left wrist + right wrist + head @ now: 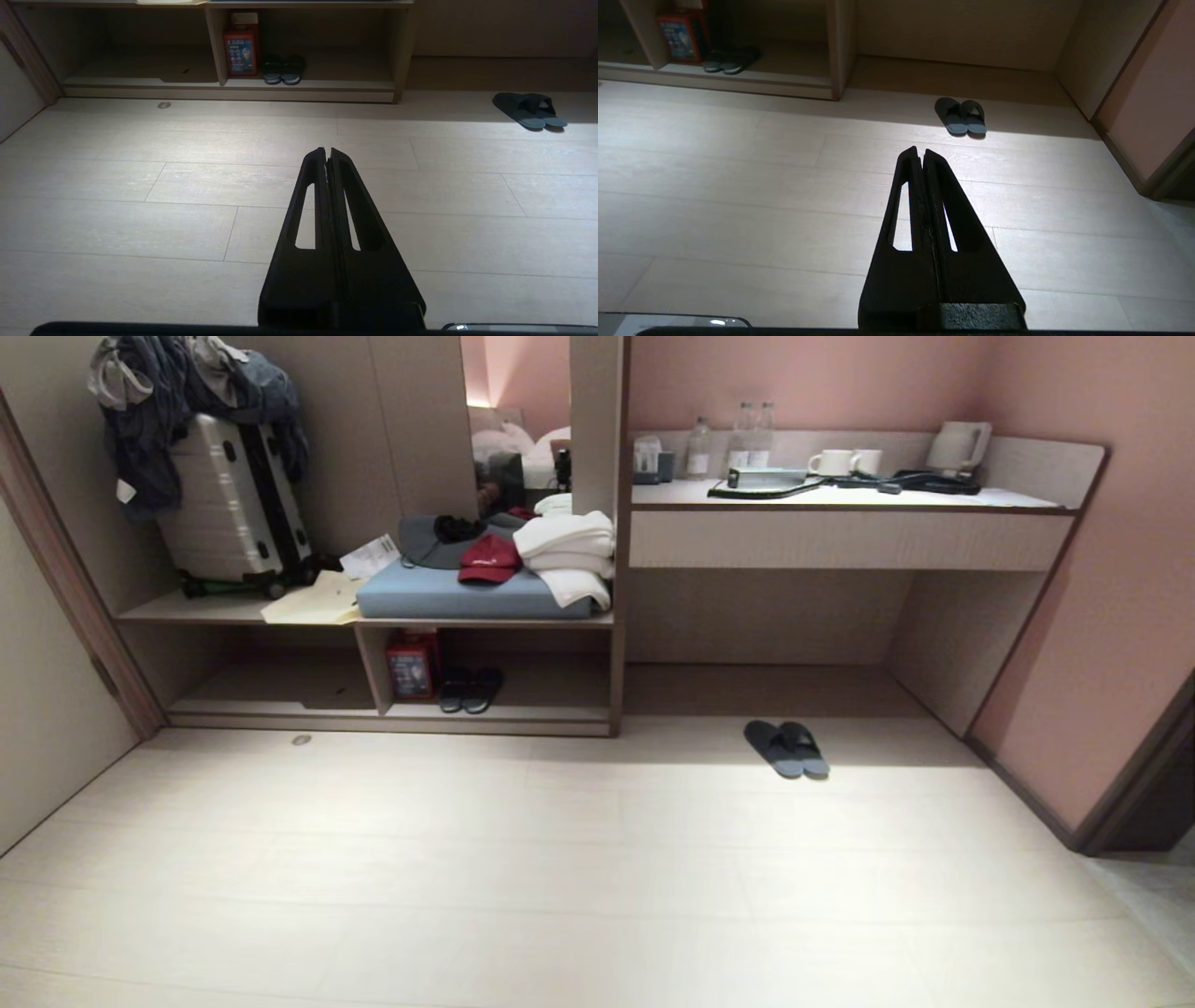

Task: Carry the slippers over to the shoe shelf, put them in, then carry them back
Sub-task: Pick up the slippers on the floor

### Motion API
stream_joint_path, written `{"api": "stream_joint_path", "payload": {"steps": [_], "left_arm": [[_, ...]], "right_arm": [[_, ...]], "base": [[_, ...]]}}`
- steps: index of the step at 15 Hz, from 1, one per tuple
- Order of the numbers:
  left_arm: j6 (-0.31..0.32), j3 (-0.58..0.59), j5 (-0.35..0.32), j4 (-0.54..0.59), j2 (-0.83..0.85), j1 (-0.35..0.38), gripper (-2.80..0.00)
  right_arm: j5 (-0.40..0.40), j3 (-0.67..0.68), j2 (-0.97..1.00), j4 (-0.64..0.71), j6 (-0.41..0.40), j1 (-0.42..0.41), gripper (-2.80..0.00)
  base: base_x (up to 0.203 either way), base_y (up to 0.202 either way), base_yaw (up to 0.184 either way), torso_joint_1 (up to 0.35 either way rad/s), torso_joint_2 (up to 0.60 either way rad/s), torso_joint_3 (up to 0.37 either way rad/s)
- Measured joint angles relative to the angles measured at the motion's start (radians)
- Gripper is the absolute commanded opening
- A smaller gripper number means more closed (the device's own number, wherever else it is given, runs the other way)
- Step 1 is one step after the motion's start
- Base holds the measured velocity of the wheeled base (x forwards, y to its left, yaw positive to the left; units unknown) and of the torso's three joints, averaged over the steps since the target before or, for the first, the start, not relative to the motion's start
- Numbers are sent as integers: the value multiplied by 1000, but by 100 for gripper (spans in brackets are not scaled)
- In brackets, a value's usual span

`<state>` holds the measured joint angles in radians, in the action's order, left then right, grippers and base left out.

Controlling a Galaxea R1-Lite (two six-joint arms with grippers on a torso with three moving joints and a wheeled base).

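The slippers point(786, 749) are plain dark grey-blue on a pale wood-grain floor point(560, 859). The shelf point(495, 709) is grey-brown, holding a blacker pair point(470, 690) and a red box point(412, 664). The walls point(1102, 616) are pink, the cap point(488, 560) red, the cushion point(448, 595) blue, the suitcase point(233, 504) silver. Both grippers point(327, 151) are black.

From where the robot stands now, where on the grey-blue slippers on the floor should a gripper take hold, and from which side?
Probably the wide straps of the slippers, from above: they lie flat, side by side and touching, soles too thin to pinch, and the straps are the only raised part. Both the left gripper and right gripper are shut and far off.
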<state>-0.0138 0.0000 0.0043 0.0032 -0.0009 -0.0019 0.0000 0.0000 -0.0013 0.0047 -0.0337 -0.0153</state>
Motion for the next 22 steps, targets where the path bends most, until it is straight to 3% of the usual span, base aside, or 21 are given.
{"api": "stream_joint_path", "payload": {"steps": [22], "left_arm": [[3, 0, 0, 0, 1, 1, -280]], "right_arm": [[2, 0, 0, -2, 19, 0, -280]], "base": [[195, 0, -1, 3, 3, 3]]}}
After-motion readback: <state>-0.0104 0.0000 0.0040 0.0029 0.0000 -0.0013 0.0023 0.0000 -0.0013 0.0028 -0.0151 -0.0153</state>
